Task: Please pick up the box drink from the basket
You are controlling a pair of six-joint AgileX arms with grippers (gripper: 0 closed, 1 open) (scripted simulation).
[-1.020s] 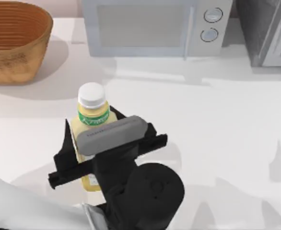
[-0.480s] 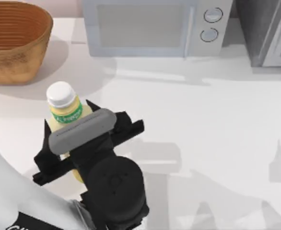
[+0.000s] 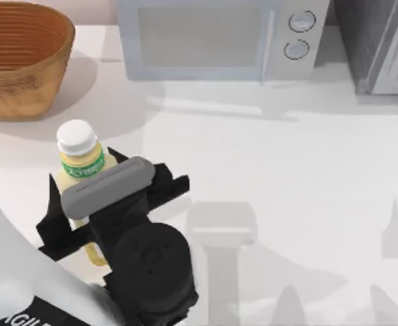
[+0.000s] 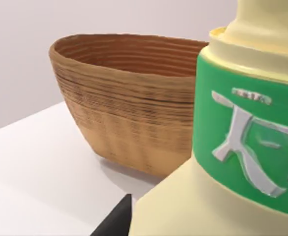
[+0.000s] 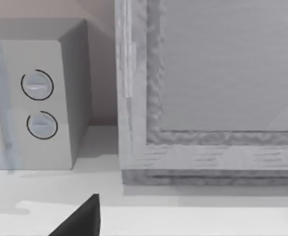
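Observation:
The box drink [image 3: 81,157], pale yellow with a white cap and a green band, is upright in my left gripper [image 3: 85,178], which is shut on its body. It hangs over the table's front left, clear of the basket. The tan woven basket [image 3: 22,61] stands at the back left corner. In the left wrist view the box drink [image 4: 242,147] looms close, with the basket [image 4: 124,113] behind it and one black finger [image 4: 115,223] at its base. My right arm is parked, and a dark edge of its gripper [image 5: 82,219] shows in the right wrist view.
A white microwave [image 3: 216,37] stands along the back middle, its two dials [image 5: 38,103] also in the right wrist view. A grey cabinet [image 3: 382,44] fills the back right corner. The white table [image 3: 308,190] stretches open to the right.
My left gripper has carried the box drink leftward across the table, toward the front left. The basket and microwave have not moved.

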